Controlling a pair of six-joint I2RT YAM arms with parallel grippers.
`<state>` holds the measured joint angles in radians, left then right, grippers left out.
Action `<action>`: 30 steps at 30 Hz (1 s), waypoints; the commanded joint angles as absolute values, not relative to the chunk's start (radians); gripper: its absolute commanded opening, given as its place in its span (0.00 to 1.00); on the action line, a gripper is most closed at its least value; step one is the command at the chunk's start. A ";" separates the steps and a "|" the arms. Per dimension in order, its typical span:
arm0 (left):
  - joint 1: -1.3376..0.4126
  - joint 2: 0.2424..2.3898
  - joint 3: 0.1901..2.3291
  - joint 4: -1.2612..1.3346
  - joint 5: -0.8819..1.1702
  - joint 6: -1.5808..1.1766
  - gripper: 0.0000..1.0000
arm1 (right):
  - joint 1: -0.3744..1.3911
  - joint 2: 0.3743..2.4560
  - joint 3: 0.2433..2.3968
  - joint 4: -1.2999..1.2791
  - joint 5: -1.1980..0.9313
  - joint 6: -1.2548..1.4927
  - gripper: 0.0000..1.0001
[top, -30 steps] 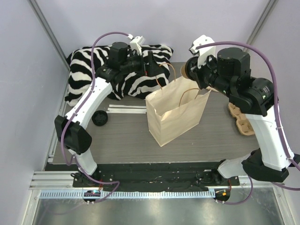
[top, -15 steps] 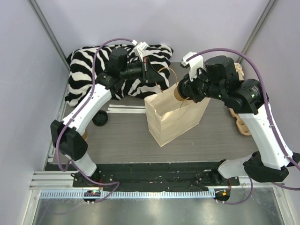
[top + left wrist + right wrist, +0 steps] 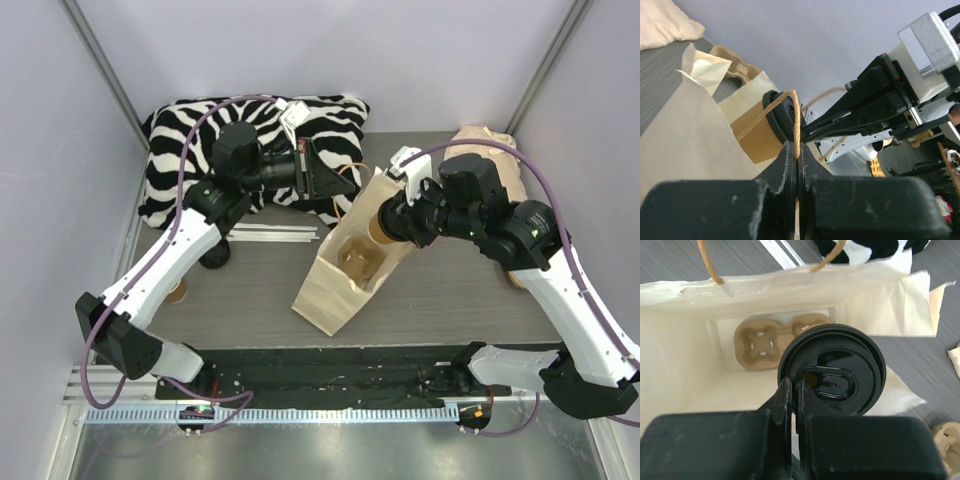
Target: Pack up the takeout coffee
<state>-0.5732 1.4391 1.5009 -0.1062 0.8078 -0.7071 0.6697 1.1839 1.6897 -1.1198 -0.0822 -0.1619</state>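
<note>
While over the paper bag (image 3: 685, 370), takeout coffee (image 3: 832, 370), rim inside right claw (image 3: 792, 390).

The two arms are built alike. The left arm (image 3: 170, 255) and the right arm (image 3: 585, 310) have smooth white shells on the long links and chunky, rounded black housings at the joints. A purple cable (image 3: 186, 160) runs along the left one in a wide loop, and a second purple cable (image 3: 575, 262) runs along the right. A small white camera bracket (image 3: 293, 113) sits at each wrist. The left gripper (image 3: 797, 150) and the right gripper (image 3: 792, 385) are matt black throughout — flat jaws with rough, slightly chipped edges.
</note>
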 commanded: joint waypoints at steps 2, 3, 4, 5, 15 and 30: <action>-0.589 1.359 1.385 0.038 0.861 -0.769 0.00 | 0.667 1.074 1.530 -0.936 -0.132 -0.158 0.01; -0.591 1.348 1.356 0.067 0.862 -0.772 0.00 | 0.669 1.062 1.504 -0.892 -0.133 -0.152 0.01; -0.594 1.335 1.309 0.089 0.861 -0.775 0.00 | 0.670 1.048 1.461 -0.875 -0.135 -0.147 0.01; -0.595 1.309 1.289 0.122 0.859 -0.773 0.00 | 0.672 1.046 1.447 -0.862 -0.138 -0.150 0.01; -0.632 1.255 1.239 0.172 0.874 -0.690 0.00 | 0.699 0.979 1.278 -0.804 -0.215 -0.192 0.01; -0.650 1.247 1.383 -0.392 0.685 -0.333 0.35 | 0.701 0.785 0.983 -0.627 -0.161 -0.178 0.01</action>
